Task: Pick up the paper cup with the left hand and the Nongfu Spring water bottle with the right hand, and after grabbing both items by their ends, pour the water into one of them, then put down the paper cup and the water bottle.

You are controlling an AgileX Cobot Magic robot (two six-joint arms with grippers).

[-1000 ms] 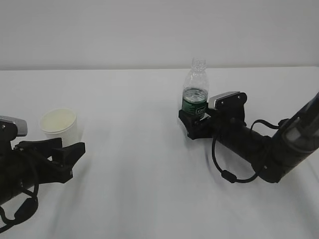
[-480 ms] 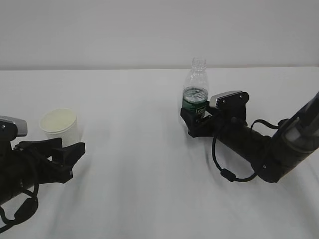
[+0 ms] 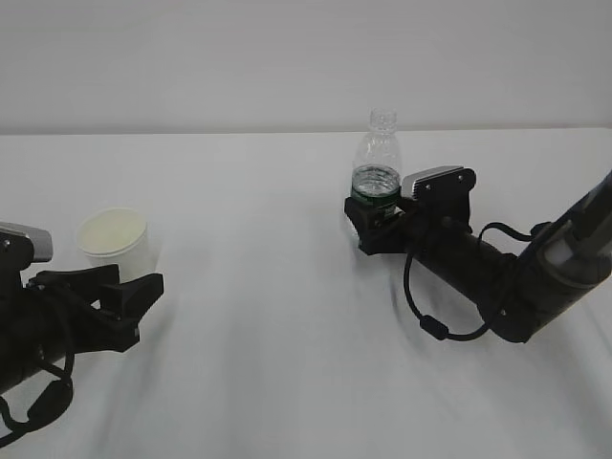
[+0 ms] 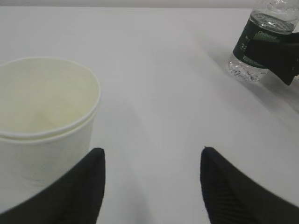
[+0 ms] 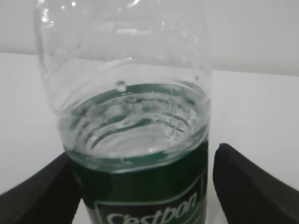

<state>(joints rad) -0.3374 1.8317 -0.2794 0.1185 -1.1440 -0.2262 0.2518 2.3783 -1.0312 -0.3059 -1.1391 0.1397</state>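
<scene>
Clear water bottle (image 5: 135, 140) stands between wide right claw (image 3: 375, 228) jaws, ungripped.

Left arm low at left edge, reaching rightward; left end effector (image 3: 134, 301) open, two black fingers (image 4: 88, 186) spread apart, nothing between them. Right arm stretches in from right, elbow bent, cable looping beneath wrist; right end effector (image 3: 375, 229) low, jaws wide, one finger (image 5: 247, 186) each side, no contact visible.
</scene>
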